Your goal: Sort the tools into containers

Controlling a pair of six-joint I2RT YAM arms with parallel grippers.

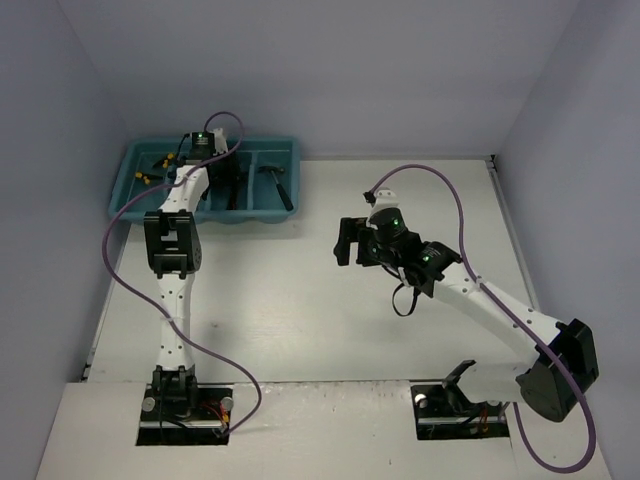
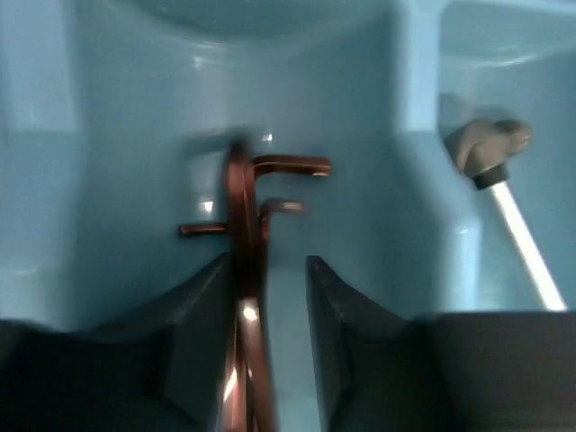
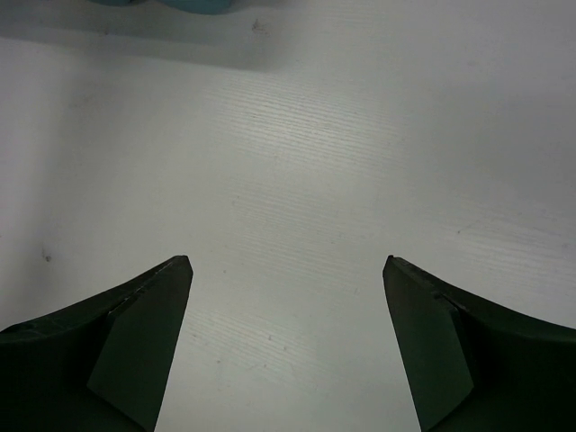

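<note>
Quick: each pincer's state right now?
Left pincer: open; thin dark red L-shaped key sits unclamped in its gap.
Right pincer: open, empty.

Rectangular teal plastic tray (image 1: 120, 195) at the far left of the white bench (image 1: 300, 320), left hand (image 2: 270, 297) over it, right hand (image 3: 288, 270) off to its right.
Thin dark red L-shaped keys (image 2: 247, 193) lie in the compartment below the left hand; the small dark-handled hammer (image 2: 490, 148) lies in the next compartment right; yellow-and-black handled pieces (image 1: 150, 172) lie toward the tray's left end.
</note>
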